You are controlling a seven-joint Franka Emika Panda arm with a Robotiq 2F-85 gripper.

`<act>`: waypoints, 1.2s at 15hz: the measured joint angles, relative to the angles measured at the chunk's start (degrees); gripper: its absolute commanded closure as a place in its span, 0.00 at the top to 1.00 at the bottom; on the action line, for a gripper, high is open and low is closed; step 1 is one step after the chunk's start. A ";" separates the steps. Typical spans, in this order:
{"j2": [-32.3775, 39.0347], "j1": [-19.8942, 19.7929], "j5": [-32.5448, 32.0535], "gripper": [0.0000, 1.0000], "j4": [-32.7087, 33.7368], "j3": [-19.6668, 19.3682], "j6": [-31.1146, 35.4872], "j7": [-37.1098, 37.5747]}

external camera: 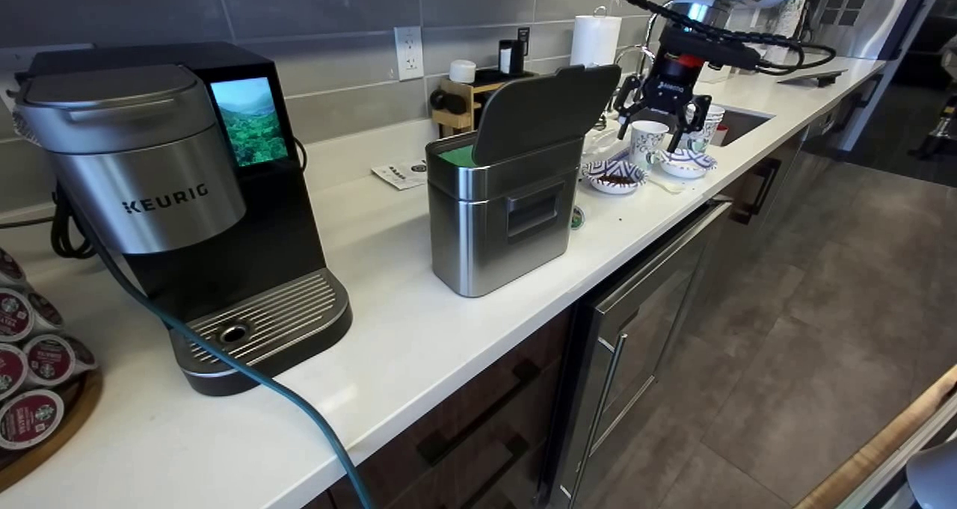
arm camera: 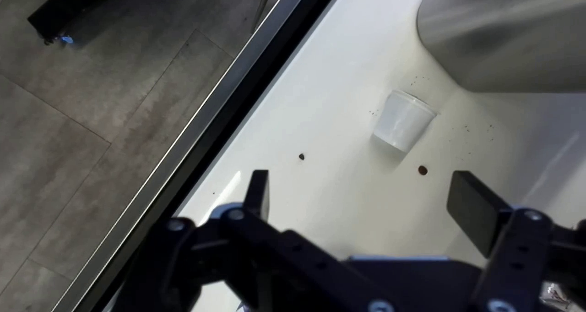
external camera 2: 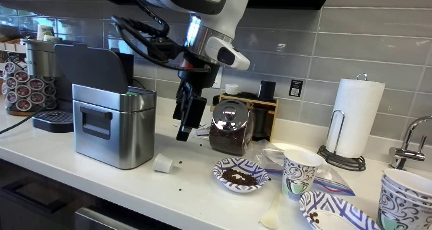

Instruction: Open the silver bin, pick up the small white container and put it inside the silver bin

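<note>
Small white container (arm camera: 404,121) is lying on its side on the worktop (external camera 2: 202,203), just beside the silver bin (external camera 2: 116,128), back from the front edge. Gripper (arm camera: 360,190) is hovering empty, jaws wide apart. I'm judging the container light, thin plastic, inclined to roll; favouring a gentle pinch across its tapered middle.

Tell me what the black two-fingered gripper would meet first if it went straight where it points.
Probably the smooth white countertop, beside the small white tapered container lying on its side; depth is unclear, so that container could come first.
</note>
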 measured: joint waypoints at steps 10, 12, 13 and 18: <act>10.58 0.78 6.03 1.00 3.92 0.78 0.83 5.78; 12.82 0.78 6.71 1.00 5.26 0.79 0.83 7.28; 13.85 0.78 7.04 1.00 5.98 0.81 0.83 7.70; 18.09 0.79 8.37 1.00 9.15 1.18 0.65 8.21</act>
